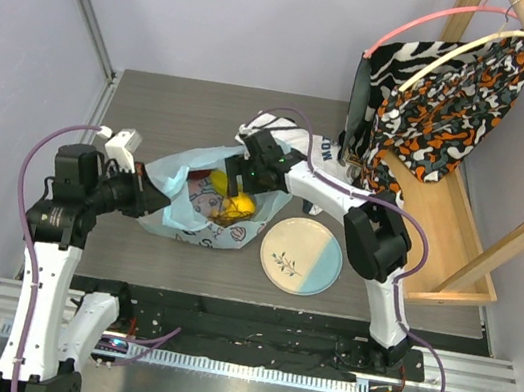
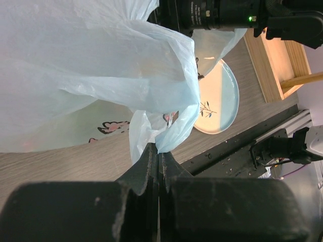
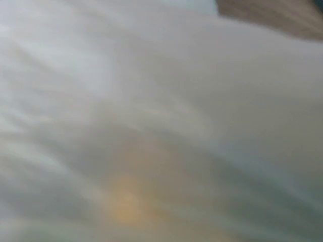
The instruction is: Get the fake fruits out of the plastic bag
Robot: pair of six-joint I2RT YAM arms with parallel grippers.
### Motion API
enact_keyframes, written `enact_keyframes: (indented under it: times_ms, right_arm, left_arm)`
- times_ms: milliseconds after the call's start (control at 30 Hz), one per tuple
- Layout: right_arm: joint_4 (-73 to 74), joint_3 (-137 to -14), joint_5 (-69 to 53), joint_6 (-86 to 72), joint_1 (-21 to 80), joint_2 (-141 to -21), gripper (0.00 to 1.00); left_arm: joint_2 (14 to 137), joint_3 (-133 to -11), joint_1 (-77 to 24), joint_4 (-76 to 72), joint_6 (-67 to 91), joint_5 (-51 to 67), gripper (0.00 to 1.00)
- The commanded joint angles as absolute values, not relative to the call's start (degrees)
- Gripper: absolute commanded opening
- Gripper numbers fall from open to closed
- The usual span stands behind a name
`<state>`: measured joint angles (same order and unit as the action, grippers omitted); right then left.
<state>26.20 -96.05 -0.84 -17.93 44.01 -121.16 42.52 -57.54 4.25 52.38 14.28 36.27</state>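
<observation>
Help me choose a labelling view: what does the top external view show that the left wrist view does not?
Only top external: yellow glossy plastic fruits inside the translucent light-blue plastic bag, and black, white and orange patterned garments on hangers. Only left wrist: the left end effector shut on a fold of the bag's edge, close up. Both: that bag and the round cream-and-blue plate beside it.

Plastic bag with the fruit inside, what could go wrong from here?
1. The left fingers pinch only a thin edge of the plastic bag. It could slip out, and the mouth would collapse over the fruit.
2. The right wrist view shows nothing but blurred film, so a grab for the yellow fruit might catch bag instead.
3. Lifting could drag the bag onto the plate beside it.
</observation>
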Motion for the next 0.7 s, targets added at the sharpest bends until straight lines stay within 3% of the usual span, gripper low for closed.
enact_keyframes:
  times_ms: [0, 367, 400, 433, 533, 667]
  right_arm:
    - [28.92, -97.30, -4.30, -18.28, 46.05, -119.98, 0.89]
    - [32.78, -91.58, -1.85, -19.42, 48.16, -116.10, 0.91]
    - [32.78, -91.23, -1.67, -19.16, 48.08, -116.10, 0.86]
    - [32.09, -90.80, -1.67, -19.07, 47.99, -116.19, 0.72]
    - [32.17, -92.62, -2.63, -17.23, 47.90, -116.28, 0.46]
    - [35.76, -102.02, -8.85, -12.23, 47.90, -114.70, 0.38]
  left_arm:
    - [42.71, -59.50, 4.22, 51.50, 13.36, 36.91, 0.00]
    - [42.36, -58.36, 4.31, 51.33, 13.53, 36.83, 0.00]
    - [42.45, -58.19, 4.22, 51.24, 13.71, 36.91, 0.00]
    - [42.45, -57.84, 4.22, 50.81, 13.88, 36.83, 0.00]
    - [42.71, -58.01, 4.22, 50.19, 14.06, 36.74, 0.00]
    - [43.24, -57.92, 4.13, 48.87, 14.94, 35.51, 0.00]
